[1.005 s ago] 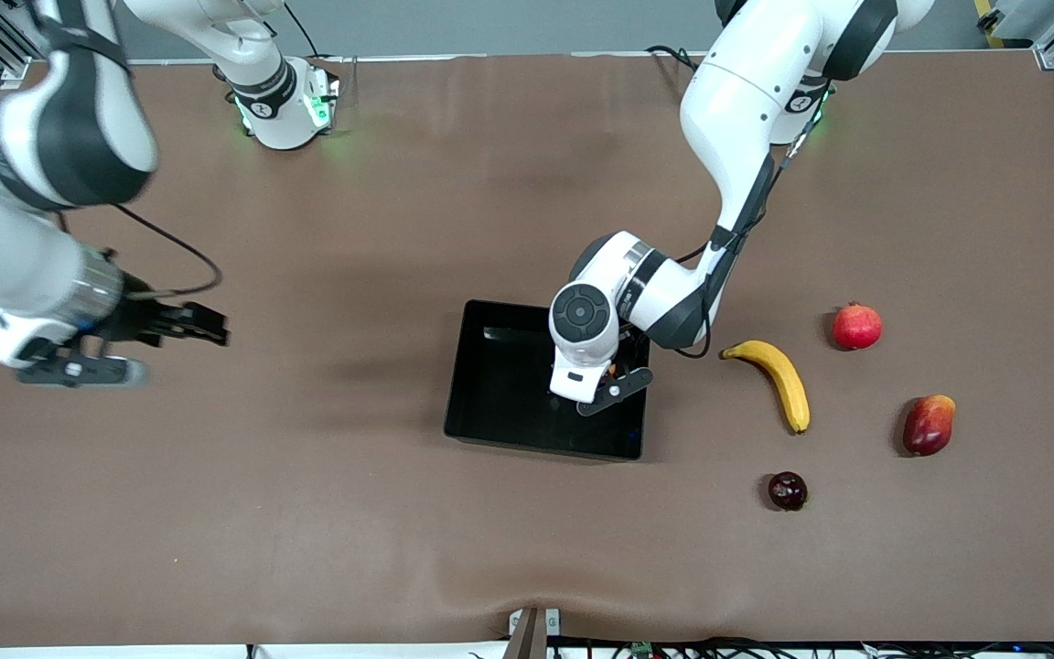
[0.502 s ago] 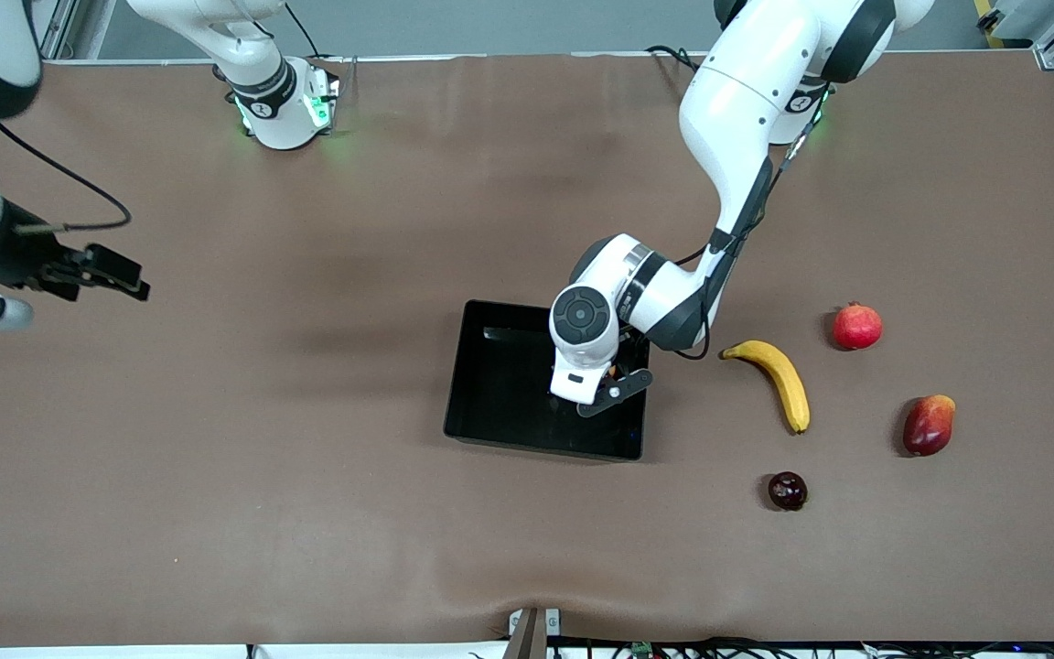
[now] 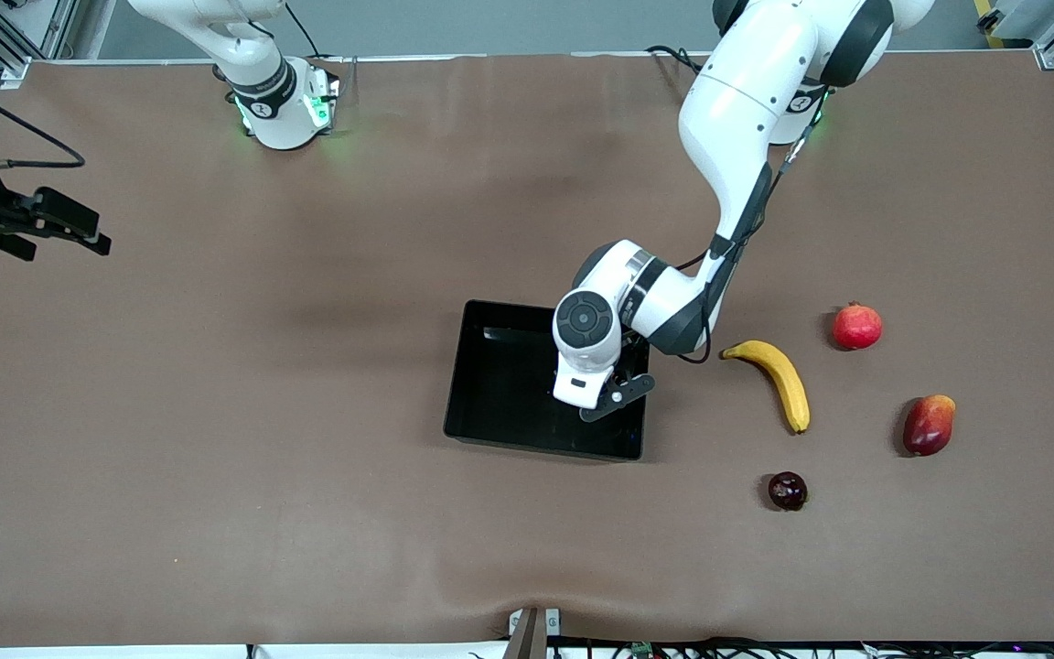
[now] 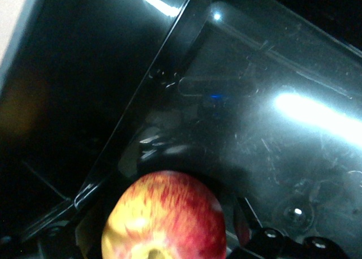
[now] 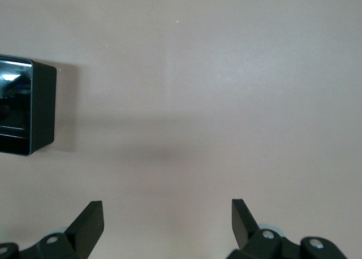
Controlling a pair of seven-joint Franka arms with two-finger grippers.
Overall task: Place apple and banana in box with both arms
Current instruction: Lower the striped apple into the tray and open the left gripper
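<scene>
The red-and-yellow streaked apple (image 4: 164,219) sits low in the black box (image 3: 490,384), close to one wall (image 4: 169,61). My left gripper (image 3: 607,380) reaches down into the box around the apple. It is open, and a dark gap shows between the apple and the one finger (image 4: 243,216) I can see. In the front view the left hand hides the apple. The yellow banana (image 3: 779,380) lies on the table beside the box, toward the left arm's end. My right gripper (image 3: 99,233) hangs open and empty over bare table at the right arm's end, its fingertips (image 5: 93,214) wide apart.
A round red fruit with a crown tip (image 3: 856,326), an elongated red-orange fruit (image 3: 930,424) and a small dark fruit (image 3: 788,491) lie around the banana. A corner of the box (image 5: 42,109) shows in the right wrist view. Brown mat covers the table.
The right arm has swung away from the box toward its end of the table and farther from the front camera. The left hand has shifted slightly over the box.
</scene>
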